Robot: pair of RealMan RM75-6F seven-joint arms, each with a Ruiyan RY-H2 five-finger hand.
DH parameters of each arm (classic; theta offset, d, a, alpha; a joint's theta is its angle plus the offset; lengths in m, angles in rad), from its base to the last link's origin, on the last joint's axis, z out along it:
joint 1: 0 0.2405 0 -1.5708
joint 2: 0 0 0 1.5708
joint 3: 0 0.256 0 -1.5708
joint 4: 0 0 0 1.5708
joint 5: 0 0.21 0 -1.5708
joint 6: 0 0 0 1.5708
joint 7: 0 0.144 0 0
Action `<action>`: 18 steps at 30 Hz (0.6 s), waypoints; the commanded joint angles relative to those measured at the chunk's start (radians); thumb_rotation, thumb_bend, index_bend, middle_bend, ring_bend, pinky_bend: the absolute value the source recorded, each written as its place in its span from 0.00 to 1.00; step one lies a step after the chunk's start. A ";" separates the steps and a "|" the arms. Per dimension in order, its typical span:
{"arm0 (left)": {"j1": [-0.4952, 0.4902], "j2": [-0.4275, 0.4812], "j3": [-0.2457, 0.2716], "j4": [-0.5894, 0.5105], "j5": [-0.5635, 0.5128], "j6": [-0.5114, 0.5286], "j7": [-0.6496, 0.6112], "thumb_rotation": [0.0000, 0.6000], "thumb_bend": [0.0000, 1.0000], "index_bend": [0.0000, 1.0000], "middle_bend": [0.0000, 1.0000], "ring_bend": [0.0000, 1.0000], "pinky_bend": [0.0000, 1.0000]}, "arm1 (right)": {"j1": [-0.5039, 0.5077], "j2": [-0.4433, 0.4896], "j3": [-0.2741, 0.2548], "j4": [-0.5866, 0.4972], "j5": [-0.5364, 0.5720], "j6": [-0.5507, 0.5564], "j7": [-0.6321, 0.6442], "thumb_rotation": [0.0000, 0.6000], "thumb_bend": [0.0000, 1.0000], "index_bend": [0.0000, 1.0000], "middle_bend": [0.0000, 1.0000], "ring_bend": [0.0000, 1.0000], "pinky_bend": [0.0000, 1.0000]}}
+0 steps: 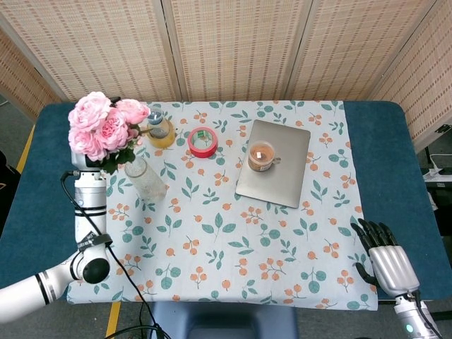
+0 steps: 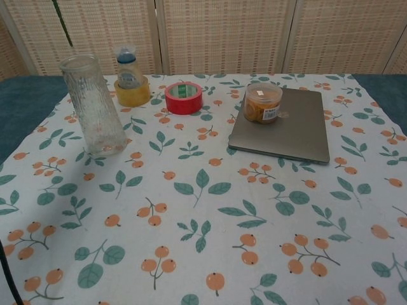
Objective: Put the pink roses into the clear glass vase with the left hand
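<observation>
The pink roses are a full bunch held up in the air by my left hand, which is mostly hidden under the blooms and leaves. They hover just left of and above the clear glass vase, which stands upright on the floral cloth. In the chest view the vase stands at the left with nothing in it, and only a thin green stem shows above it at the top edge. My right hand hovers at the table's near right corner, fingers apart and holding nothing.
Behind the vase stands a small bottle set in a yellow tape roll, then a red tape roll. A grey laptop lies right of centre with an orange-filled jar on it. A woven screen closes off the back.
</observation>
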 commanded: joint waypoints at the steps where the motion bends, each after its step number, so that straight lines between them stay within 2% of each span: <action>1: -0.011 -0.020 0.021 0.030 -0.002 -0.009 -0.004 1.00 0.61 0.64 0.63 0.53 0.25 | 0.002 0.000 0.000 0.000 0.001 -0.003 0.000 1.00 0.29 0.00 0.00 0.00 0.00; 8: -0.023 -0.063 0.061 0.109 0.011 -0.013 -0.020 1.00 0.60 0.64 0.63 0.53 0.24 | 0.000 0.001 -0.001 -0.001 -0.002 0.003 0.001 1.00 0.29 0.00 0.00 0.00 0.00; 11: -0.020 -0.084 0.086 0.154 0.016 -0.014 -0.026 1.00 0.57 0.60 0.61 0.50 0.23 | -0.001 0.001 -0.002 -0.001 -0.007 0.005 0.002 1.00 0.29 0.00 0.00 0.00 0.00; 14: -0.009 -0.094 0.127 0.181 0.037 -0.033 -0.055 1.00 0.53 0.38 0.47 0.36 0.20 | 0.000 0.001 -0.004 -0.001 -0.011 0.004 0.004 1.00 0.29 0.00 0.00 0.00 0.00; 15: -0.004 -0.095 0.144 0.190 0.048 -0.040 -0.066 1.00 0.51 0.24 0.37 0.26 0.19 | 0.000 0.001 -0.004 0.000 -0.012 0.004 0.005 1.00 0.30 0.00 0.00 0.00 0.00; 16: 0.000 -0.096 0.158 0.198 0.057 -0.045 -0.069 1.00 0.50 0.16 0.31 0.20 0.17 | 0.000 0.001 -0.005 0.000 -0.014 0.004 0.005 1.00 0.30 0.00 0.00 0.00 0.00; 18: 0.009 -0.093 0.194 0.217 0.079 -0.063 -0.078 1.00 0.47 0.04 0.18 0.09 0.15 | -0.001 0.001 -0.007 0.000 -0.018 0.004 0.006 1.00 0.29 0.00 0.00 0.00 0.00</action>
